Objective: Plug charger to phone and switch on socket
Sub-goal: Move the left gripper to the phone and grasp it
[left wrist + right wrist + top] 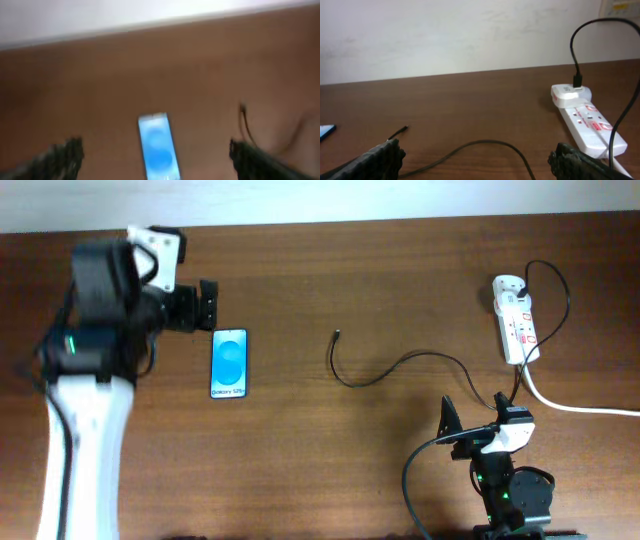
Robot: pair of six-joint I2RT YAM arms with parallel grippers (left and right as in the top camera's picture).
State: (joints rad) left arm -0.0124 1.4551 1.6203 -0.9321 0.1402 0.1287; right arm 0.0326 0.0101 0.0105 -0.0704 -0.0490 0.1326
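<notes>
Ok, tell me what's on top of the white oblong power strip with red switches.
A white adapter block sits plugged into the far end of the white power strip, with the thin black charger cable rising from it. The outlet under the adapter is hidden.

Beneath me spreads a dark brown wooden table [300, 470] with a streaky grain. Along its far edge I see a plain off-white wall [445, 35], faintly scuffed. High in the right corner of my right wrist view, a pale sheet [621, 7] sits on that wall, cut off by the frame.
</notes>
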